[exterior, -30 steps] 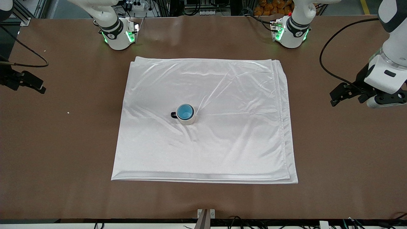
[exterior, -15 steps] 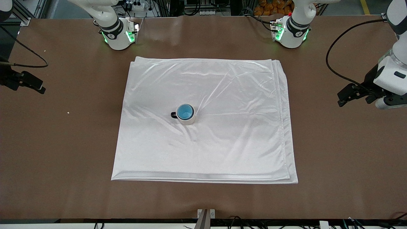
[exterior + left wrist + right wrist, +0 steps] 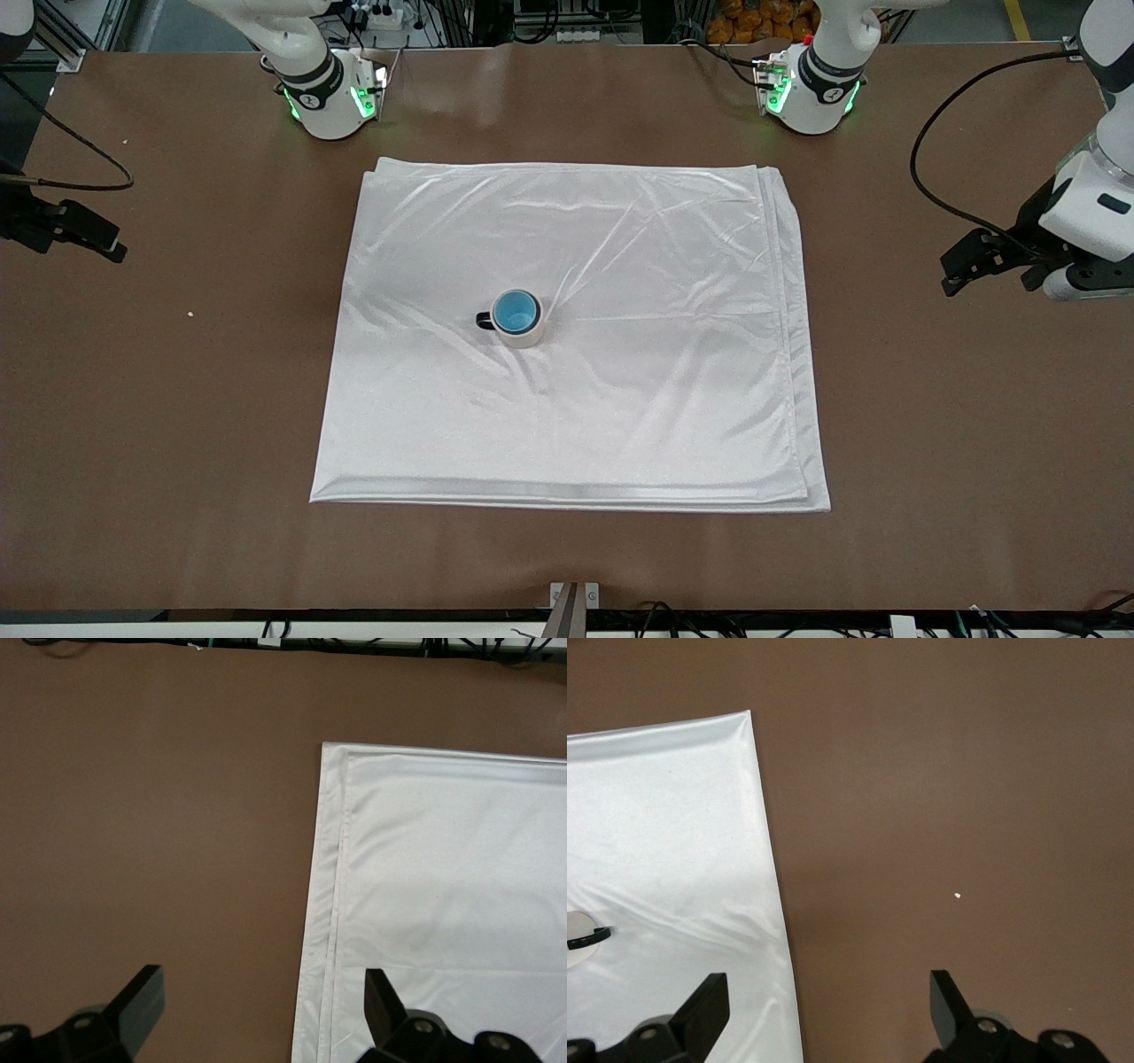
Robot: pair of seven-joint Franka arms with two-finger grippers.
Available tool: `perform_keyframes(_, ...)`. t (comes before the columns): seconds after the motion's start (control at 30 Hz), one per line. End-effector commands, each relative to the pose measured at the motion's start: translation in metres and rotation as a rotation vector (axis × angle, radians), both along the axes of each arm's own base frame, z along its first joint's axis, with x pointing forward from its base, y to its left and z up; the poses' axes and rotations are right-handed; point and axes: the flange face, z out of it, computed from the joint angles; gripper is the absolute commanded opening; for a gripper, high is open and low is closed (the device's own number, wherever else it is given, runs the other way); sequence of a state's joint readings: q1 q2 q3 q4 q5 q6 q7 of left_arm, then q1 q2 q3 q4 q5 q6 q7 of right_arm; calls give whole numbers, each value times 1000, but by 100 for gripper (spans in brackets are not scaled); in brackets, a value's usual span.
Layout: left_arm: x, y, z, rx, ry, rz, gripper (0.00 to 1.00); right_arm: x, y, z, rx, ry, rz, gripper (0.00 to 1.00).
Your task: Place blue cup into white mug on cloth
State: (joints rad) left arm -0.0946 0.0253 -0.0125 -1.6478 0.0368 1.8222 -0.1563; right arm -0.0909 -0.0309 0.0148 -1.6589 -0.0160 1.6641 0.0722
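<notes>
The blue cup [image 3: 516, 310] sits upright inside the white mug [image 3: 524, 337], whose black handle points toward the right arm's end. The mug stands near the middle of the white cloth [image 3: 620, 408]. My left gripper [image 3: 964, 264] is open and empty, up over the bare table past the cloth's edge at the left arm's end. In the left wrist view the left gripper [image 3: 259, 994] shows the cloth [image 3: 461, 886] edge below it. My right gripper [image 3: 93, 237] is open and empty over the table at the right arm's end. The right wrist view shows the right gripper [image 3: 828, 994], the cloth [image 3: 664, 833] and a sliver of the mug [image 3: 574, 950].
The brown table [image 3: 930, 425] surrounds the cloth on all sides. A small white speck [image 3: 190, 313] lies on it near the right arm's end and also shows in the right wrist view [image 3: 958, 896]. Black cables run to both wrists.
My left gripper has drawn away from the cloth toward the left arm's end of the table. The cup, the mug and the right arm have not moved.
</notes>
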Motion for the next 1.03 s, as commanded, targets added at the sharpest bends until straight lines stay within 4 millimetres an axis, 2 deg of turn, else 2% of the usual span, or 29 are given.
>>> perform_keyframes(0.0,0,-3,10,-11,-17,-16,100,4,-4,3,19,-1,-8,100)
perform_keyframes(1.0,1,-3,8,-24,-3,-11,100,5,1,3,19,-4,2,100)
